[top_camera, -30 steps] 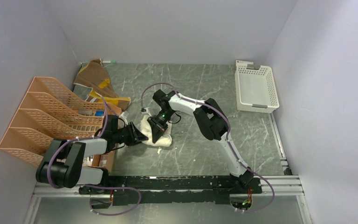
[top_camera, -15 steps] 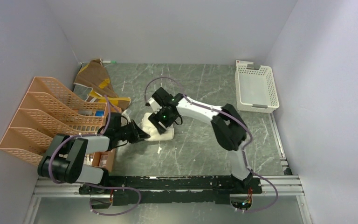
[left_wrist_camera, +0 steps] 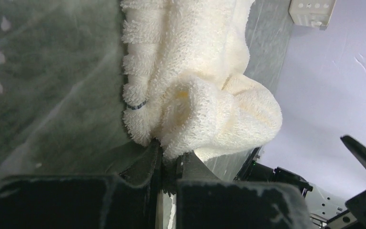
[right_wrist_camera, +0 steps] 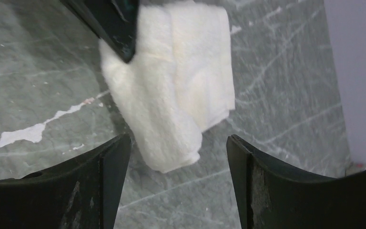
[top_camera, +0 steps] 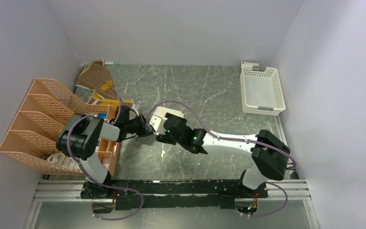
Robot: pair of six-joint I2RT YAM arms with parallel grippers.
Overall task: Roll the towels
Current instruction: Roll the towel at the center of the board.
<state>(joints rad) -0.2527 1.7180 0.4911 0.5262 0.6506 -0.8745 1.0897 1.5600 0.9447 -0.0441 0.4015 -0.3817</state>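
We have the cream-white towel (top_camera: pixel 163 116) lying folded into a thick pad on the dark marbled table (top_camera: pixel 209 90), left of its middle. Our left claw (left_wrist_camera: pixel 169 160) is pinched tight on a bunched corner of it. Our right claw (right_wrist_camera: pixel 174 143) hangs over the towel's other end with its jaws spread wide, gripping nothing. The brown and mustard towel (top_camera: pixel 96 78) sits crumpled in the far left corner, just behind the orange file rack (top_camera: pixel 43 114), not yet rolled. We judge the terry cloth to be light, soft and limp: lifted by one point it will likely sag and fall open, though its loops should give the pads good friction. For rolling, we would take the free short edge low against the table and keep the layers together.
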